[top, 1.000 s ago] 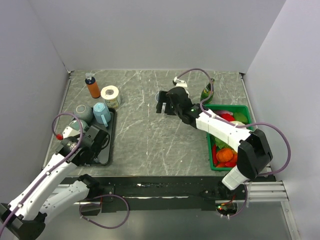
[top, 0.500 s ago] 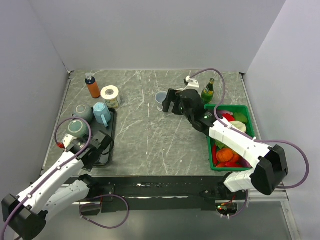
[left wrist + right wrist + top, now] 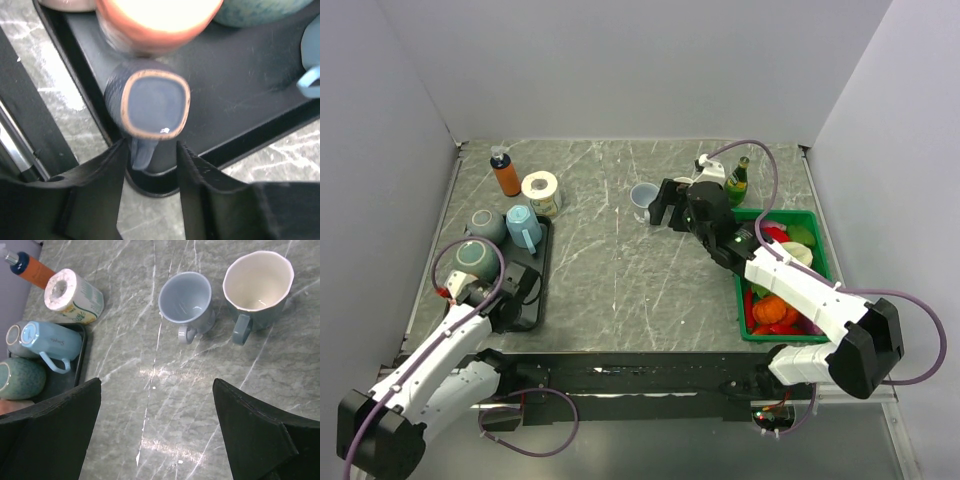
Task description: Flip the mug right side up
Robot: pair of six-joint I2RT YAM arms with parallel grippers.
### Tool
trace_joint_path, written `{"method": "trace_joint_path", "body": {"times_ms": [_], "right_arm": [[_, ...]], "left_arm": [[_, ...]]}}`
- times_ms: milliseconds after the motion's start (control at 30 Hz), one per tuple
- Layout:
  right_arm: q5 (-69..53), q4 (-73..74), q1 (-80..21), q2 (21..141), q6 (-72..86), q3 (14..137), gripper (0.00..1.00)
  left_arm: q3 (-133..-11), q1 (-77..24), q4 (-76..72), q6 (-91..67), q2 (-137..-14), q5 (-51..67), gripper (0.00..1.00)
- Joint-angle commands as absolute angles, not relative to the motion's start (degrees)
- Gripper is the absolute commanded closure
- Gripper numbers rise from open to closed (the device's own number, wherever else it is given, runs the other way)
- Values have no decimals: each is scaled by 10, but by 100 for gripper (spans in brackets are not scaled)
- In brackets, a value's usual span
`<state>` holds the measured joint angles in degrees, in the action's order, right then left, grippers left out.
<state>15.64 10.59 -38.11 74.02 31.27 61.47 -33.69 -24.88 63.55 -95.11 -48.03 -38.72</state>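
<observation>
1. Plainly, the dark blue mug (image 3: 155, 102) stands upside down near the front corner of the black tray (image 3: 240, 95), on the left side of the counter (image 3: 610, 260). It has a matt, speckled glaze. Its rounded-square base, ringed in bare tan clay, faces up, and its handle points toward the wrist camera.
2. The tray is smooth and slightly glossy, with a low raised lip. The counter looks like grey stone with white veins.
3. The left jaws are about half open and straddle the mug's handle, one on each side. A gap shows beside the handle, so no clamp is visible.
4. The right jaws are spread wide above the counter, holding and touching nothing.
5. Below them two mugs stand upright on the counter. One is a smooth pale blue mug (image 3: 186, 302). Near it, but apart, is a teal mug (image 3: 257, 285) with a cream inside and a slightly wavy rim.
6. At least four more mugs share the tray:
   - a blurred salmon mug (image 3: 157, 17) just behind the dark blue one
   - a speckled green mug (image 3: 260, 7)
   - a light blue mug (image 3: 47, 342) standing upside down
   - a grey mug (image 3: 17, 335) behind that
7. There is one of each of these:
   - a paper roll (image 3: 541, 190) in a printed wrapper
   - an orange bottle (image 3: 506, 175) with a dark cap
   - a green glass bottle (image 3: 736, 180)
   - a green plastic basket (image 3: 800, 213) holding red, orange and green pieces
</observation>
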Motion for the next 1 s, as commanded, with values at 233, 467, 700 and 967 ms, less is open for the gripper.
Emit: {"method": "trace_joint_path", "body": {"times_ms": [233, 467, 700, 967], "right_arm": [[173, 91, -370, 716, 316, 613, 2], [166, 88, -366, 711, 319, 612, 2], [156, 91, -363, 704, 319, 613, 2], [115, 96, -362, 690, 322, 618, 2]], "left_arm": [[-337, -200, 551, -851, -511, -355, 73], [-335, -197, 539, -837, -514, -345, 89], [-352, -197, 533, -817, -519, -329, 99], [-406, -197, 517, -753, -461, -277, 99]]}}
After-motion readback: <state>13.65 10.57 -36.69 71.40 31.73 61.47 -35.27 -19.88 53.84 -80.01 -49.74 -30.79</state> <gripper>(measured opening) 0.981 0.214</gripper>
